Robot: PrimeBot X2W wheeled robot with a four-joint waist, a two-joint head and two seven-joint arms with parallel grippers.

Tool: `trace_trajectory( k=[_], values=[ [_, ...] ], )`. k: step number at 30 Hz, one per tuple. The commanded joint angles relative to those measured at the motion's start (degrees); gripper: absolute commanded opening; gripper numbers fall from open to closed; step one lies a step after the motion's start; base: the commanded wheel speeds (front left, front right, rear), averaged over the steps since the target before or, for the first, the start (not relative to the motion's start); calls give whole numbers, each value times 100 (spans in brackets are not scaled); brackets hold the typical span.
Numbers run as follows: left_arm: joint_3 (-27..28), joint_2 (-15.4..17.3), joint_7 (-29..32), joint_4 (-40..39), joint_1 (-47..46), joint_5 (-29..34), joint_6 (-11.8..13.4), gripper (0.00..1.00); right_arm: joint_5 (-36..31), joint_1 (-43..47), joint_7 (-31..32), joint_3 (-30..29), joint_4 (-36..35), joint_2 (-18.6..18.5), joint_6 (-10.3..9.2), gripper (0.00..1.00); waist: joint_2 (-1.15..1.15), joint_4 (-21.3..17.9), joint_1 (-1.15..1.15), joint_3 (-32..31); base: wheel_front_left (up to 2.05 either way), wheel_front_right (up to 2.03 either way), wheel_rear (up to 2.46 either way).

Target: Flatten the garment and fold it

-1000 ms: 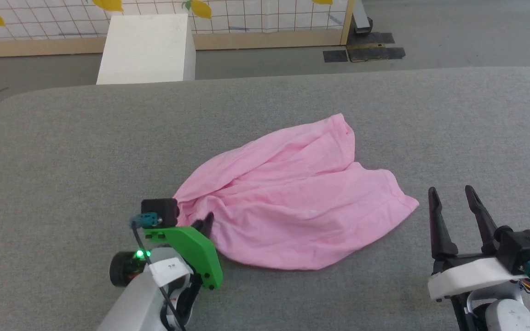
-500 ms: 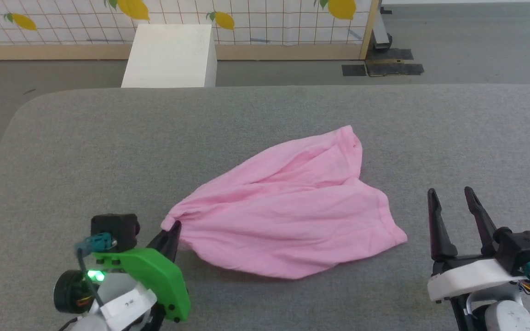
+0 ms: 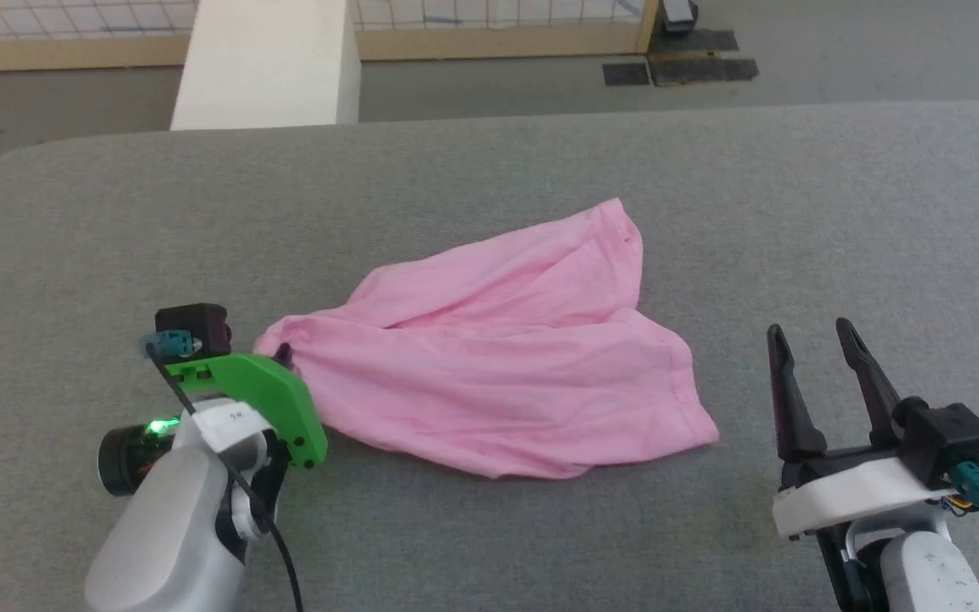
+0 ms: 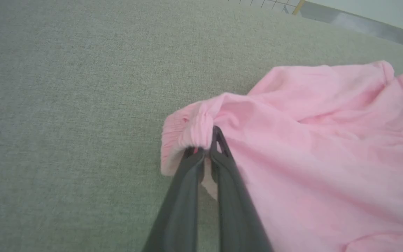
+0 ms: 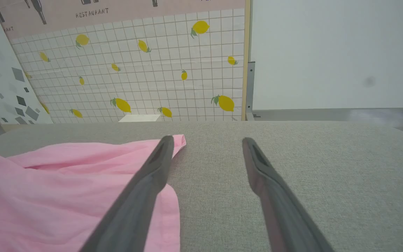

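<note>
my left gripper [image 4: 205, 147] is pinched nearly shut on a bunched bit of the garment [image 3: 498, 374], at what looks like the gathered waistband end, on the near-left side of the grey padded table [image 3: 489, 170]. from that pinch the pink cloth fans away to the right and far. one corner points to the far side, and another corner lies at the near right. its long run is therefore roughly left to right, from my left fingers toward my right arm.

my right gripper [image 3: 810, 331] is spread wide and holds nothing. it sits at the near right, a little way off the garment's near-right corner and not touching it. from its own wrist view the cloth lies to the left of both fingers, and bare table lies straight ahead between them. i judge that the right arm is the nearer one for that free corner and would have to go left to reach it.

the cloth is wrinkled, with layers lapped over each other, so it is not flat yet and folding has not begun. nothing stands between my right gripper and the corner. a white box [image 3: 264, 68] stands on the floor beyond the table's far-left edge, well clear.
</note>
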Motion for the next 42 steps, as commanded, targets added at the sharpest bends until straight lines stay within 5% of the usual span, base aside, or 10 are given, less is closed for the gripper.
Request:
trace_trajectory(
  k=[1,4,5,6,15,23,31,42],
  values=[
    [8,-31,-123,375,-233,88,-9,0,-42,-100,-28,18,-29,1,-9,100,0,-233,0,213,0,0,0],
    [64,-115,-393,1060,-557,119,-6,0,-35,-137,-28,28,-26,1,-9,100,0,-351,0,293,0,0,0],
    [101,-161,-542,1246,-646,99,-34,85,-31,-143,-28,22,-22,1,-9,100,0,-376,0,302,0,0,0],
    [121,-190,-656,1373,-702,85,-69,100,-29,-146,-28,15,-19,1,-9,100,0,-389,0,308,0,0,0],
    [383,-610,-2175,1523,-281,-296,-651,100,-48,-92,-28,-49,-96,1,-9,100,0,-146,0,131,0,0,0],
    [492,-679,-2955,748,696,-274,-705,100,-249,-221,231,151,-131,1,-9,100,0,369,0,-44,0,0,0],
    [1136,-850,-3125,-509,1224,415,-700,100,-590,-777,1686,502,454,1,-9,100,0,837,0,-3,0,0,0],
    [1817,-1338,-3128,-981,1339,1242,-1282,100,-1072,-1724,4233,774,1581,-6,-9,100,0,1080,0,187,0,0,0]
  ],
)
